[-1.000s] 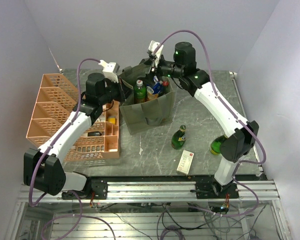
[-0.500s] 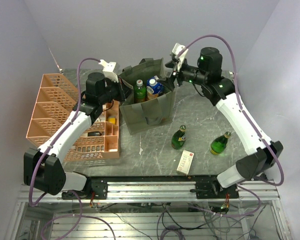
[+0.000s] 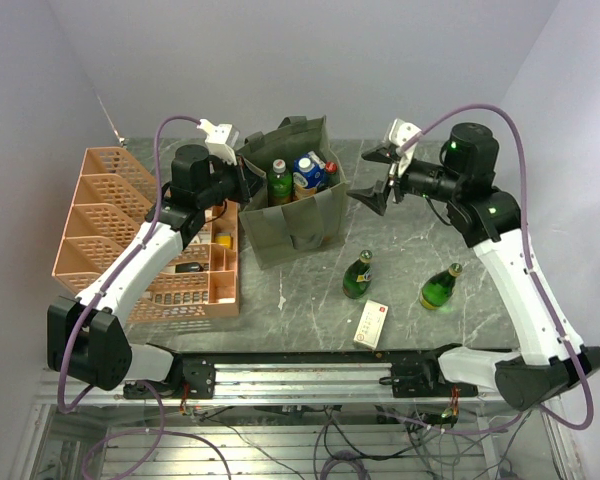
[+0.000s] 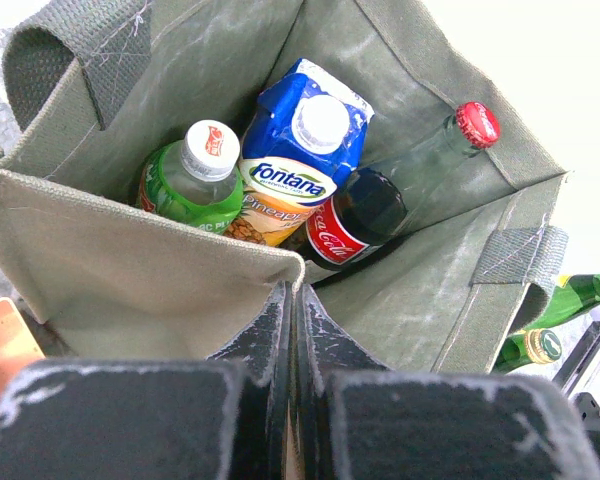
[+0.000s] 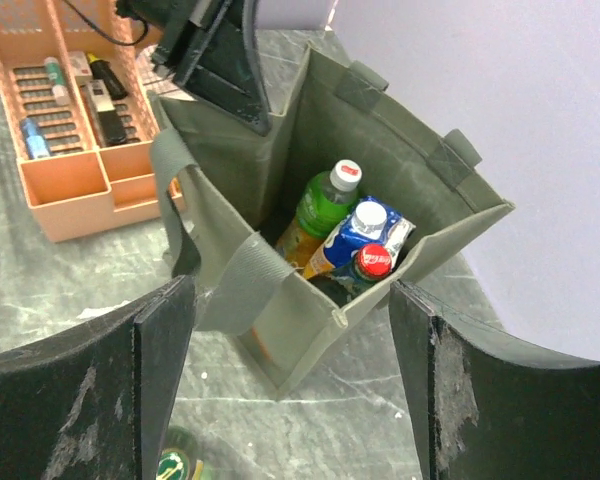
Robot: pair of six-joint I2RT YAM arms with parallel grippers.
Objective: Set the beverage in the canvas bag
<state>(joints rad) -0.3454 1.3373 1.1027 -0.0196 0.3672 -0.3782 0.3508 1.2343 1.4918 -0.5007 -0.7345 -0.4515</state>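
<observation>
Olive canvas bag (image 3: pixel 295 225) stands open, holding green bottle (image 4: pixel 193 178), juice carton (image 4: pixel 298 165), apparently leaning cola bottle (image 4: pixel 372 208).

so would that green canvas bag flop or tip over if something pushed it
Probably floppy: the canvas bag has a creased, bowed rim where the left end effector pinches it, so its walls would likely buckle under a push. With three drinks inside, it seems bottom-heavy, so tipping over looks unlikely.

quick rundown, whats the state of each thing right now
canvas bag: upright, mouth open
left hand: shut on bag rim
right hand: open, empty
cola bottle: capped, leaning inside bag
juice carton: capped, inside bag
left green bottle: on table
right green bottle: on table
</observation>
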